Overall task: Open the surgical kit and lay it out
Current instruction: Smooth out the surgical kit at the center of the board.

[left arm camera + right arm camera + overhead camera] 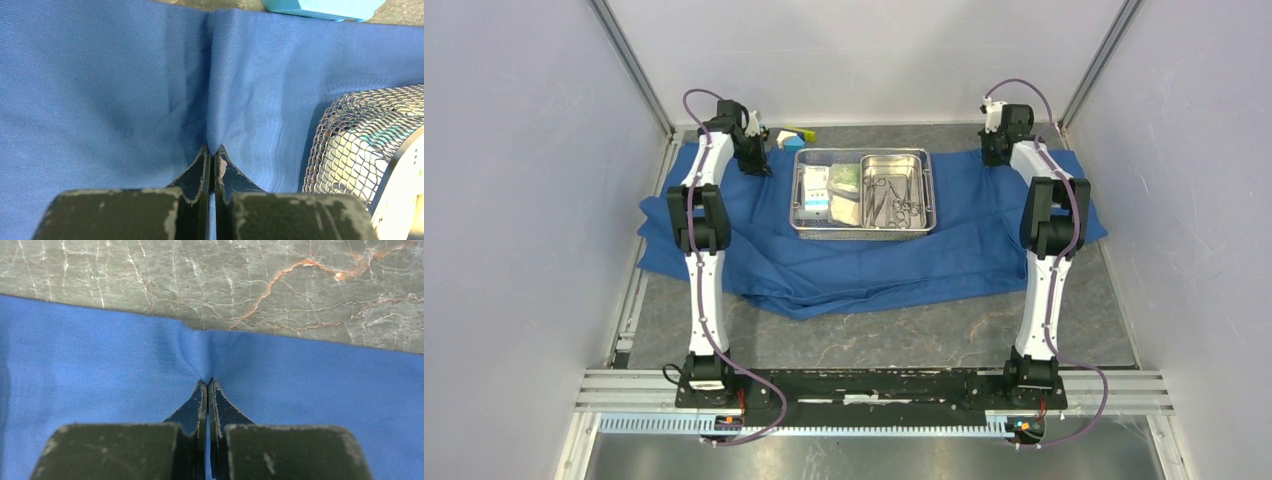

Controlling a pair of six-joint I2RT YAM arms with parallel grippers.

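Observation:
The blue cloth wrap [874, 262] lies spread on the table under the wire-mesh steel tray [862, 229]. In the tray lie clear packets [817, 190] on the left and a smaller steel pan [921, 166] with the scissors-like instruments [894, 203]. My left gripper [754, 160] is shut on a pinched fold of the cloth [125, 90] near its far left edge, beside the mesh tray [360, 140]. My right gripper [995, 152] is shut on a pinch of the cloth [300, 390] close to its far right edge.
A small white-yellow-blue block toy [790, 135] sits on the table behind the cloth's far left edge; its light blue face shows in the left wrist view [320, 7]. Marbled grey table [250, 280] lies beyond the cloth. Grey walls enclose three sides.

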